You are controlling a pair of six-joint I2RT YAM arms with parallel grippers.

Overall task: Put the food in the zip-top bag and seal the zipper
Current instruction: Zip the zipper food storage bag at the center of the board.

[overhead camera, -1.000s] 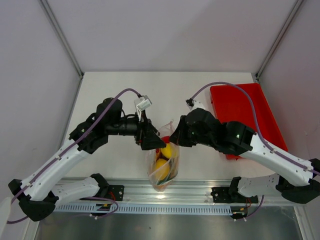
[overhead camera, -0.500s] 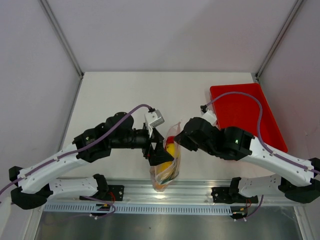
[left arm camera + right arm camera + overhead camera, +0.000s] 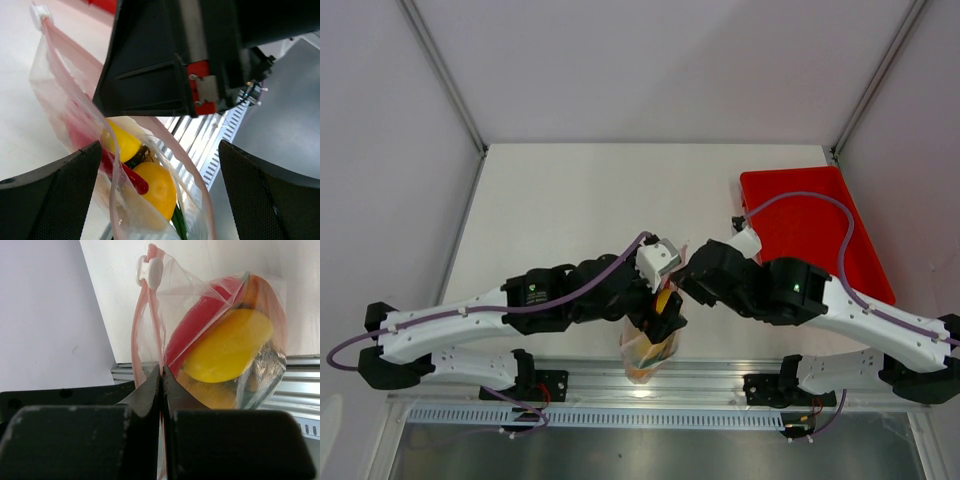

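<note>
The zip-top bag hangs at the table's front edge between both grippers, holding food: yellow lemons, a red chili and green onion. My right gripper is shut on the bag's pink zipper strip, just below the white slider; a lemon and a red piece show through the plastic. My left gripper is open, its fingers wide apart on either side of the bag's open mouth; in the top view it is right beside the right gripper.
A red tray lies at the right of the table. The aluminium rail runs along the front edge just under the bag. The right gripper's black body fills the top of the left wrist view.
My left arm has swung right and stretched low across the front, bringing its gripper onto the bag beside the right gripper. The right gripper has kept its hold.
</note>
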